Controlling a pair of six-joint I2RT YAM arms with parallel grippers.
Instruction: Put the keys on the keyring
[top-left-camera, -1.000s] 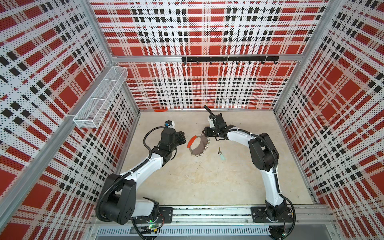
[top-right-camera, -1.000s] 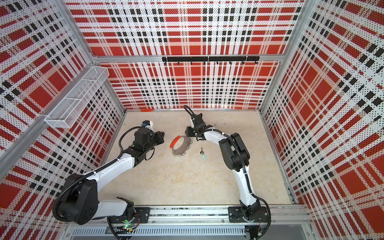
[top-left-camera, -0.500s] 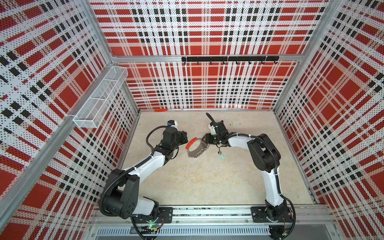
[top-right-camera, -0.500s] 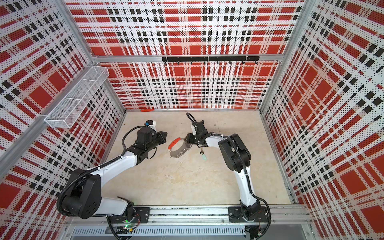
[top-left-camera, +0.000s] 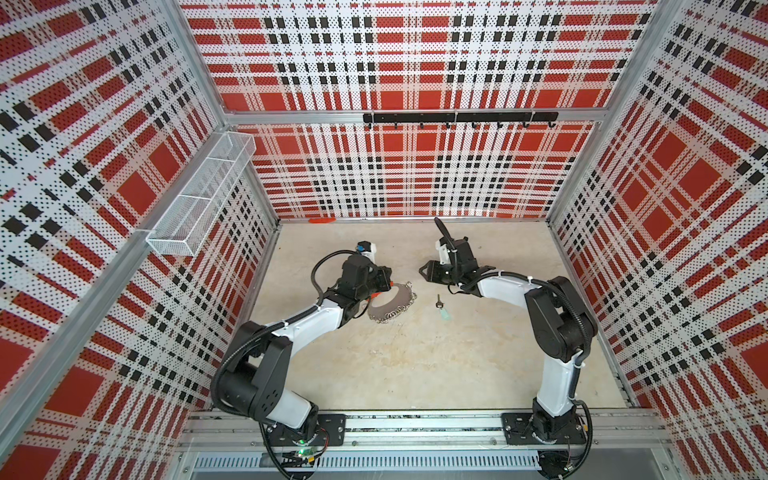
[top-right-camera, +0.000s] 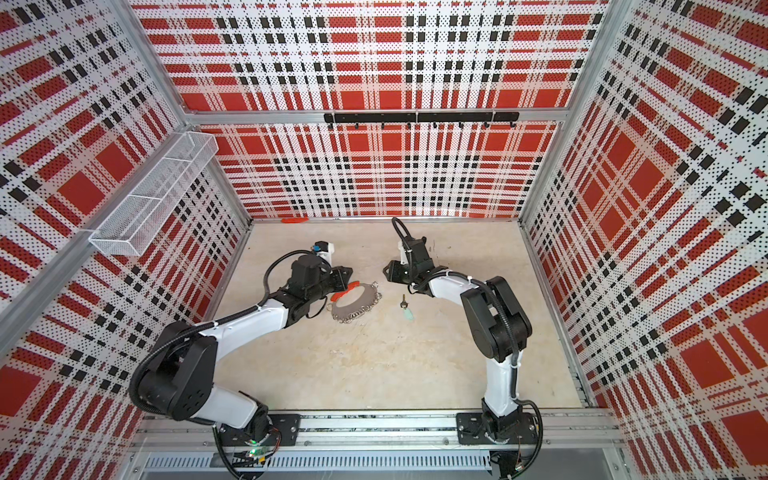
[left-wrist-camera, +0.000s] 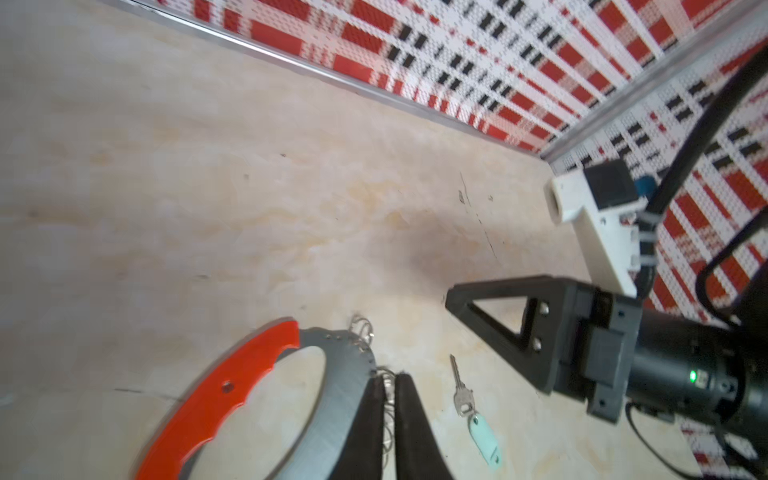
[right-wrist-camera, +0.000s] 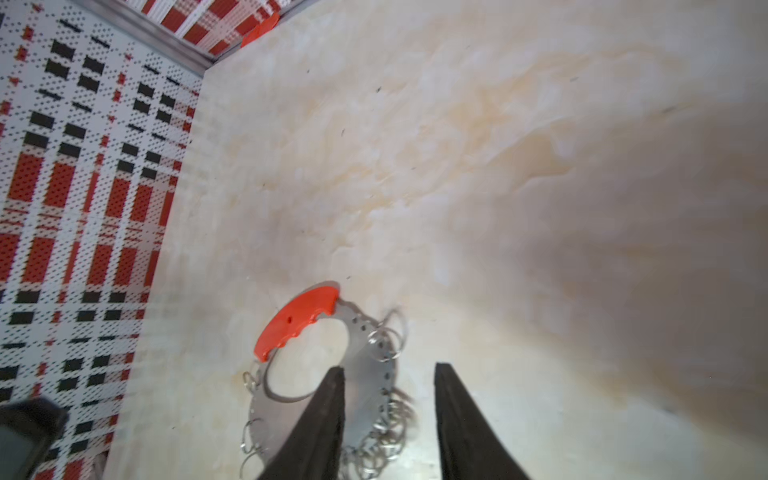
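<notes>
The keyring (top-left-camera: 395, 308) (top-right-camera: 358, 307) is a grey hoop with a red curved section and small wire loops, resting on the beige floor. My left gripper (top-left-camera: 388, 279) (top-right-camera: 350, 276) (left-wrist-camera: 388, 380) is above its far-left rim, shut and not gripping the hoop. The keys (top-left-camera: 439, 303) (top-right-camera: 404, 303) (left-wrist-camera: 462, 388), one small key on a pale teal tag (left-wrist-camera: 484, 436), lie flat just right of the hoop, untouched. My right gripper (top-left-camera: 422, 269) (top-right-camera: 386, 270) (right-wrist-camera: 388, 370) hovers beyond the hoop (right-wrist-camera: 368, 357), open, nothing between its fingers.
A white mesh basket (top-left-camera: 199, 199) hangs on the left wall and a black hook rail (top-left-camera: 457, 118) on the back wall. A small orange piece (top-left-camera: 322, 220) lies at the foot of the back wall. Plaid walls enclose the floor on three sides.
My right gripper has drawn back from the keyring and its fingers have narrowed. The left gripper has closed in on the hoop's rim, and the hoop has shifted slightly nearer.
</notes>
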